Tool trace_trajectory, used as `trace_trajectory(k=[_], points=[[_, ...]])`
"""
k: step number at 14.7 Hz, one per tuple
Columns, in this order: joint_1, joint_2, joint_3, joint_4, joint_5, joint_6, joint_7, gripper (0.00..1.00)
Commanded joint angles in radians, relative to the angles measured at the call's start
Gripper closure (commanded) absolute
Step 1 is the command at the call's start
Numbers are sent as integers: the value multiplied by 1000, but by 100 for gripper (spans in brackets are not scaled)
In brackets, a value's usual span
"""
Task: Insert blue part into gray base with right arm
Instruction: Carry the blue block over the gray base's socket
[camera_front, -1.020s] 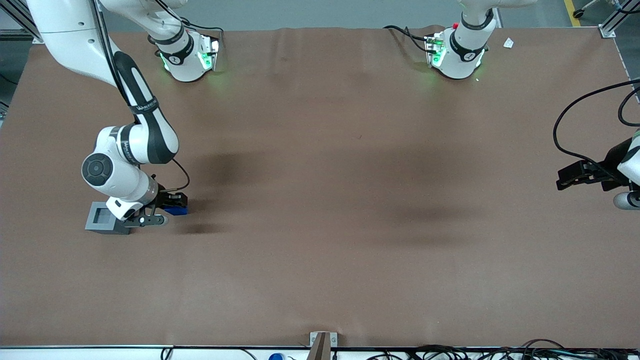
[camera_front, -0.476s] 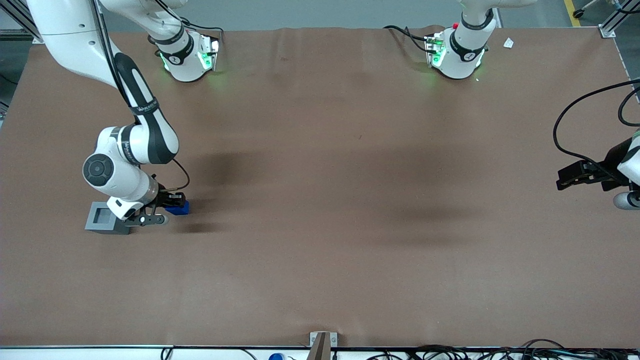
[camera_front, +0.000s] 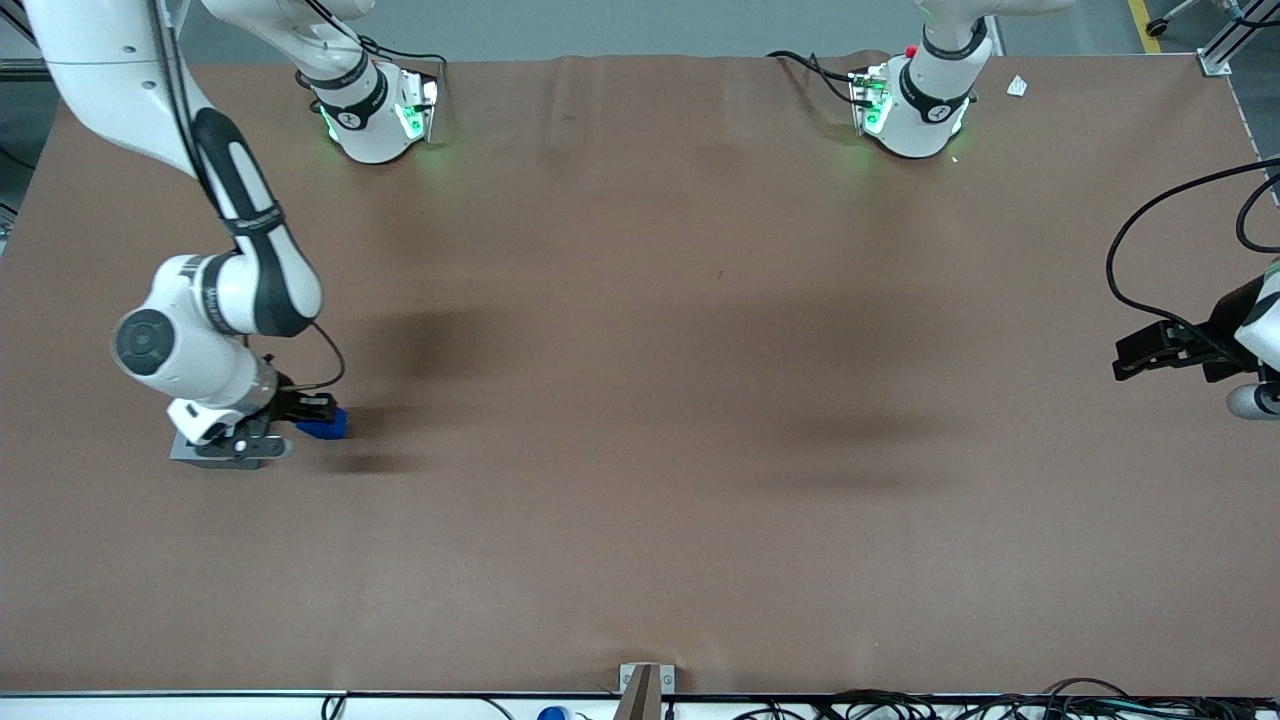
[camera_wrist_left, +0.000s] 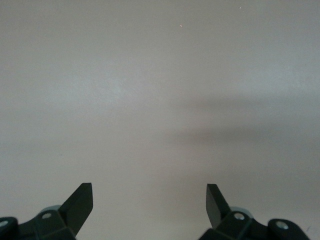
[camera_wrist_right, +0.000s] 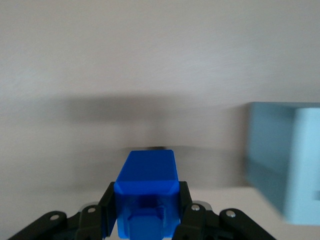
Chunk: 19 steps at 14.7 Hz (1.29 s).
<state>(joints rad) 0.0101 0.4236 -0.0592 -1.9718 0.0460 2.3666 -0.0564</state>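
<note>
The blue part (camera_front: 323, 427) (camera_wrist_right: 146, 192) is being pinched between the fingers of the right arm's gripper (camera_front: 300, 420) (camera_wrist_right: 145, 220), lifted off the table (camera_front: 700, 400) near the working arm's end. The gray base (camera_front: 215, 450) (camera_wrist_right: 282, 160) is sitting just beside it, largely covered by the right arm (camera_front: 200, 340) in the front view. Bare brown tabletop is stretching from there toward the parked arm's end and toward the front edge.

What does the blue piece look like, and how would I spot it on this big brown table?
Find the white right arm bent low toward its end of the brown table. Its black gripper is shut on the blue part, a small bright-blue block held just above the table. Beside it sits the bigger, pale gray base.
</note>
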Motion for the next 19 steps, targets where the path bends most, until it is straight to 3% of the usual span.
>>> trace_trajectory(k=[1, 6, 19], points=[[-59, -26, 13, 103, 5, -156, -19, 98], [-96, -23, 12, 257, 5, -334, -20, 98], [-170, -3, 12, 284, -26, -308, -71, 98]])
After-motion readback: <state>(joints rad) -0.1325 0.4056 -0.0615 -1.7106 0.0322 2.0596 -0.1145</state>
